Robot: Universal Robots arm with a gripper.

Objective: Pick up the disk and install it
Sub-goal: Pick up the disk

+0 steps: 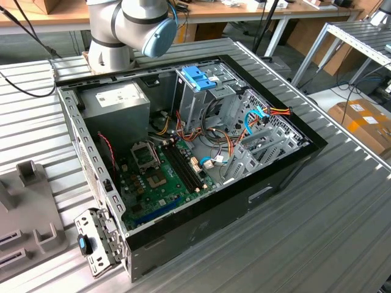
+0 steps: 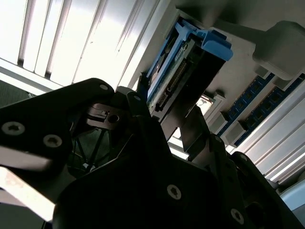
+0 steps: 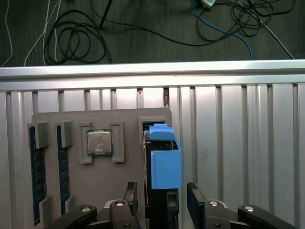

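Pick step — black gripper [image 3: 162,198], jaws wide, straddles upright silver-grey, blue-railed disk [image 3: 165,162] in grey tray [image 3: 95,186] — needs square closing.

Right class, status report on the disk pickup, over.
Gripper open, fingers straddling disk. Disk on edge in grey tray, not yet lifted. Chip beside it, apart.

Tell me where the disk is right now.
In the first wrist view the disk stands on edge in the grey holder tray, beside the processor chip, between the gripper's open fingers.
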